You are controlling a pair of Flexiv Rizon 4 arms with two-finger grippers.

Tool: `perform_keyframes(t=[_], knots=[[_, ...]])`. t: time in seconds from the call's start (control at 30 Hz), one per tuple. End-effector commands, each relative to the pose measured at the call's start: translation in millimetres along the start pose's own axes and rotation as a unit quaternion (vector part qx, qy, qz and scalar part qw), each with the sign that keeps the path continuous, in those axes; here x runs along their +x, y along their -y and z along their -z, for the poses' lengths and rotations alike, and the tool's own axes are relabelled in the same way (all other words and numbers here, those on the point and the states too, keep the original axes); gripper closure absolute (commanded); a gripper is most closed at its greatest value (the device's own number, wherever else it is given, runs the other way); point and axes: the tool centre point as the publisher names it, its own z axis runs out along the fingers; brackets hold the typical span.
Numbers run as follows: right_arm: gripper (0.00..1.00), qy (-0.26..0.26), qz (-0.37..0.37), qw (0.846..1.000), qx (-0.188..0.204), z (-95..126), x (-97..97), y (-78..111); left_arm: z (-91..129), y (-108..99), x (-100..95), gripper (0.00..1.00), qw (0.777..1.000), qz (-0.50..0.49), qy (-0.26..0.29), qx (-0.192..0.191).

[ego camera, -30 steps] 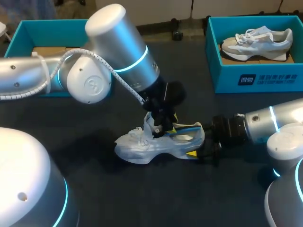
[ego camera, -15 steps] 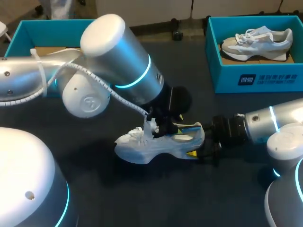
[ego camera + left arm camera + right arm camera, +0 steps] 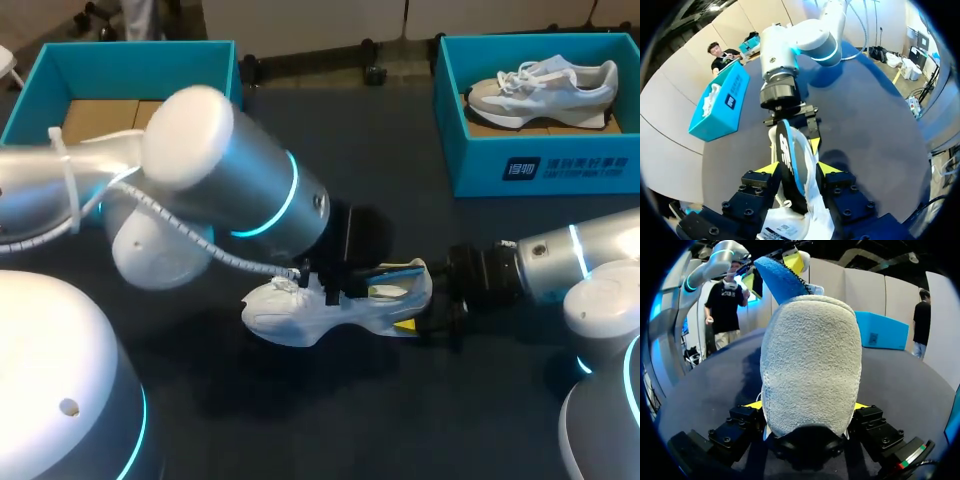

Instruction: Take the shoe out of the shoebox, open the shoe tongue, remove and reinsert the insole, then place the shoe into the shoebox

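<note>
right pincer (image 3: 809, 407) clamps the shoe (image 3: 290, 312) by the heel to steady it, so left pincer (image 3: 799, 167), closed on the blue insole (image 3: 787, 150), can work it at the opening.

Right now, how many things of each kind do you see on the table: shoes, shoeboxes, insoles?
Shoes: 2 (loose shoe, boxed shoe)
Shoeboxes: 2 (left shoebox, right shoebox)
Insoles: 1 (blue insole, sticking out of the loose shoe)
Total: 5

Silver arms (image 3: 235, 195) wear cyan rings (image 3: 284, 205) (white coiled cable (image 3: 215, 252) on left)
</note>
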Motion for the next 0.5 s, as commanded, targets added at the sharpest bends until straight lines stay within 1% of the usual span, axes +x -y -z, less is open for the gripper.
perform_keyframes(t=[0.03,0.13,0.5], knots=[[1.00,0.001,0.000,1.000,0.001,-4.6,-2.7,9.0,-11.3,-5.8,4.9,0.54,1.000,0.003,0.026,0.004],[1.00,0.001,0.000,1.000,0.001,-4.6,-2.7,9.0,-16.5,-6.4,2.1,0.54,0.999,0.003,0.036,-0.002],[1.00,0.001,0.000,1.000,0.001,-4.6,-2.7,9.0,-34.6,-12.3,-10.9,0.56,0.999,0.014,0.036,-0.001]])
